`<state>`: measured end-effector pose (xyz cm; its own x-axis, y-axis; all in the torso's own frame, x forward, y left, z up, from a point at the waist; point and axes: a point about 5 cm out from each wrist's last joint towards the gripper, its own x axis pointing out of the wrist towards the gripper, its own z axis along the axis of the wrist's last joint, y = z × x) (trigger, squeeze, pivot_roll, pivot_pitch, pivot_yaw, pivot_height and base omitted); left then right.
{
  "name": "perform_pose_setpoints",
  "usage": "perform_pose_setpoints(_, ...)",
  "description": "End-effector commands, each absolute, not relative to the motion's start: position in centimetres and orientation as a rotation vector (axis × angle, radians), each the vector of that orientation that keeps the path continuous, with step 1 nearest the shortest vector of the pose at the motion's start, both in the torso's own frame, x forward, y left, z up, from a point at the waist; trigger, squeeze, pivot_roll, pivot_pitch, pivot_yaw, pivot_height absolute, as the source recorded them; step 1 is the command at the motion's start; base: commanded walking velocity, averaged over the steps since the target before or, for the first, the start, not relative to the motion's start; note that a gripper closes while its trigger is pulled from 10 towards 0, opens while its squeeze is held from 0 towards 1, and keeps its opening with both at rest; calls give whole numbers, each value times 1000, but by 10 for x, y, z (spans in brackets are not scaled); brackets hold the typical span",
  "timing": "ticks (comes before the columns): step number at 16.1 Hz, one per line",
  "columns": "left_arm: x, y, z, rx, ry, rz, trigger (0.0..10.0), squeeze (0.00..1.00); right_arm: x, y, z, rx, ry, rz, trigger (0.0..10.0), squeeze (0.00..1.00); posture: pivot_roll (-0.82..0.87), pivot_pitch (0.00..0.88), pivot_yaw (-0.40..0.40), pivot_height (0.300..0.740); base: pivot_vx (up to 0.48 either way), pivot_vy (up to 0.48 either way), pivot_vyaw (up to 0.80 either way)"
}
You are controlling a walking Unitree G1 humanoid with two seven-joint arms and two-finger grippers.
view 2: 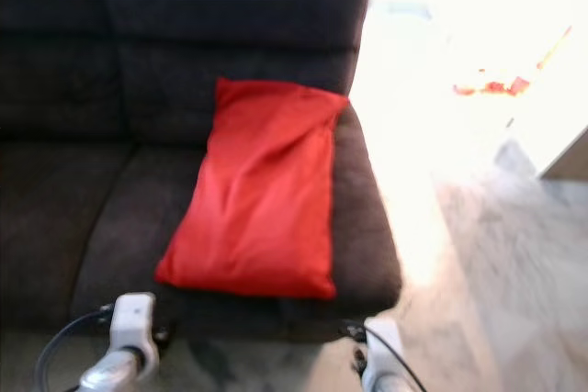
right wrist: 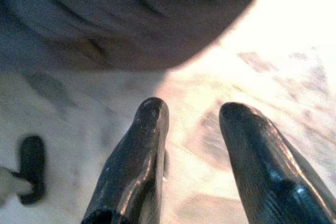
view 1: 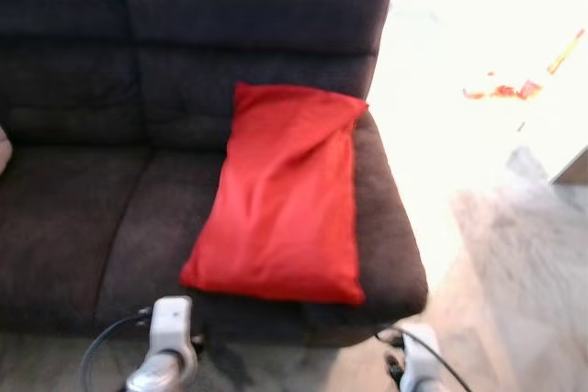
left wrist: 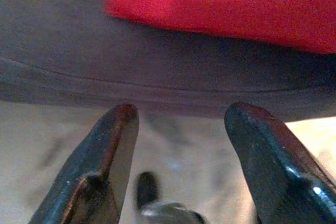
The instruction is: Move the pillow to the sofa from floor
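Observation:
A red pillow (view 1: 285,199) lies on the right seat of the dark brown sofa (view 1: 83,227), its top leaning on the backrest near the right end. In the left wrist view the pillow (left wrist: 231,3) shows above the sofa's front edge (left wrist: 157,72). My left gripper (left wrist: 181,116) hangs below that edge, open and holding nothing. My right gripper (right wrist: 194,114) is open too, over the pale floor (right wrist: 252,77) beside the sofa's corner. Both silver wrists, left (view 1: 170,337) and right (view 1: 421,364), sit low in front of the sofa.
Pale marbled floor (view 1: 514,254) stretches to the right of the sofa, brightly lit. Small red and orange scraps (view 1: 505,91) lie on it further off. A white furniture corner (view 1: 574,167) stands at the far right edge.

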<state>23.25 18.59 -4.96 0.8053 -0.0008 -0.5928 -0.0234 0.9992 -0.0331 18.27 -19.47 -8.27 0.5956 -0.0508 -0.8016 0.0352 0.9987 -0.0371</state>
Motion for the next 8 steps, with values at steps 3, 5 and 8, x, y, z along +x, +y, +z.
perform_pose_setpoints(3,224,192,-55,-29,677,25,10000,0,186,-190,-82,-14,925,-43,10000,0,123,106,-69,718,0,-403,0)
perform_pose_setpoints(5,224,192,-55,-29,680,25,10000,0,186,-189,-82,-15,926,-41,10000,0,123,106,-69,718,0,-396,0)
perform_pose_setpoints(8,223,192,-56,-30,684,25,10000,0,185,-189,-83,-23,928,-32,10000,0,122,106,-68,718,0,-396,0)
